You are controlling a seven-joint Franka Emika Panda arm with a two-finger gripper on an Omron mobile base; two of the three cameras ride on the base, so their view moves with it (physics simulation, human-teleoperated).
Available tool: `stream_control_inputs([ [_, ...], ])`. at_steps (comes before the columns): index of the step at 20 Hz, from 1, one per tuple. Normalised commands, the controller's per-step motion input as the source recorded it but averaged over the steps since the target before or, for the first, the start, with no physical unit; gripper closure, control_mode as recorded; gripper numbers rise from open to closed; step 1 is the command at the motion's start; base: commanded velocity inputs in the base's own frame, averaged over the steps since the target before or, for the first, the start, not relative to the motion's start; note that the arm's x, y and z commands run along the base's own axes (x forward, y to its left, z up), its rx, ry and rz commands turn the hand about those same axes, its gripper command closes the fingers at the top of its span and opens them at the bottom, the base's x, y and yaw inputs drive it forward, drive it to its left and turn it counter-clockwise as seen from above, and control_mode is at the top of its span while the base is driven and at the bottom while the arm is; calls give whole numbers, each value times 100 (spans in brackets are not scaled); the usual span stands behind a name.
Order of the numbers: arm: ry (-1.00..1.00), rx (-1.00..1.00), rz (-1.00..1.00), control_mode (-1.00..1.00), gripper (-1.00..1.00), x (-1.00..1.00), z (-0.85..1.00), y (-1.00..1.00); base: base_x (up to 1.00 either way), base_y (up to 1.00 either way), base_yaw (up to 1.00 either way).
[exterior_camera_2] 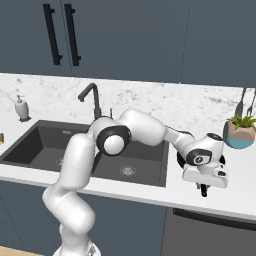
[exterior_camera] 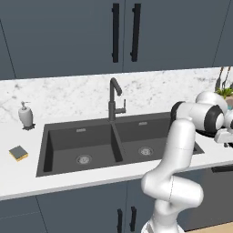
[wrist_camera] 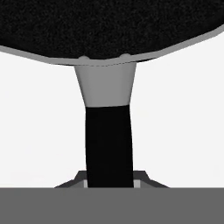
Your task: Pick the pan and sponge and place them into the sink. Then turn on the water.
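Gripper (exterior_camera_2: 203, 190), low over the counter right of the sink (exterior_camera: 119, 122), straddles the pan (wrist_camera: 109, 26) handle, grip unconfirmed; both basins lie empty, sponge (exterior_camera: 18, 153) left of them, faucet (exterior_camera: 113, 98) dry: every step remains.

- My gripper (exterior_camera_2: 204, 189) hides most of the pan (wrist_camera: 105, 26); the hand view cuts its bowl at the top.
- My fingertips sit beside its handle (wrist_camera: 108, 144); whether they touch it, I cannot tell.
- The sponge (exterior_camera_2: 1, 138) is cut by the right base view's left edge.
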Motion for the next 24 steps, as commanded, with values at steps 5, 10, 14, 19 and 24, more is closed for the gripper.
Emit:
stream_control_inputs([
  [5,0,0,3,-100,100,0,12,0,0,0,0],
  [10,-3,0,7,-100,100,-5,15,8,0,0,0],
  [14,-3,0,9,-100,100,0,19,10,0,0,0],
  [19,-5,0,11,-100,100,0,15,13,0,0,0],
  [24,-1,0,12,-100,100,-1,20,19,0,0,0],
])
